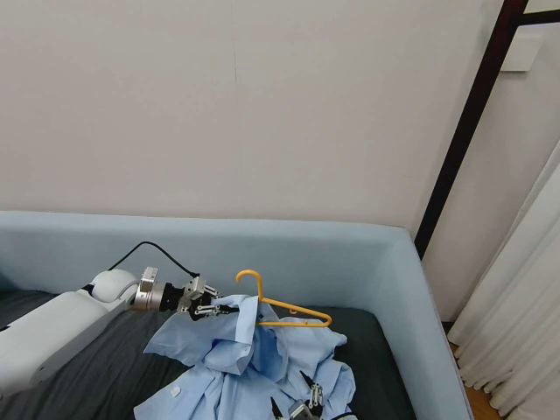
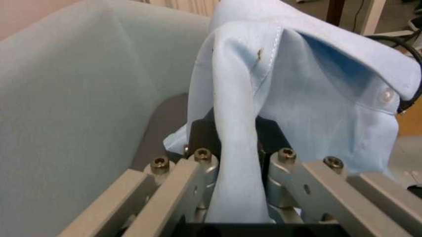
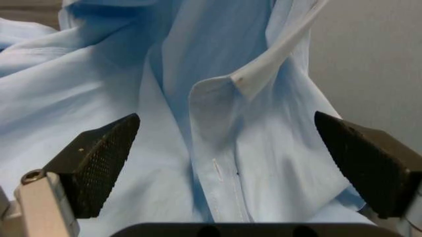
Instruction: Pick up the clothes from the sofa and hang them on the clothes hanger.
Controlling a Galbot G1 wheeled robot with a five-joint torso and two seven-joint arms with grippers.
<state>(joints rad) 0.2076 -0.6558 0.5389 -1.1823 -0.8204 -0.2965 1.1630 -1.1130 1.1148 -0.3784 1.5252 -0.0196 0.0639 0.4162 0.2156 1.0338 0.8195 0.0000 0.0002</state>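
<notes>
Right pincer: wide, low in frame, over shirt.
Left pincer: pinching shirt, mid-left, by hanger.
Tip: best to grip tight and ease collar over hanger slowly.

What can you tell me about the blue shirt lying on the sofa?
The shirt is light blue, thin woven cloth with a stitched collar and a small pale button. It lies crumpled on the dark seat of the sofa, with one part pulled up. The left gripper is shut on a fold of that raised part, where a yellow-orange hanger meets the cloth. The right gripper hovers open close over the shirt's front, one finger on each side of a collar point.
</notes>
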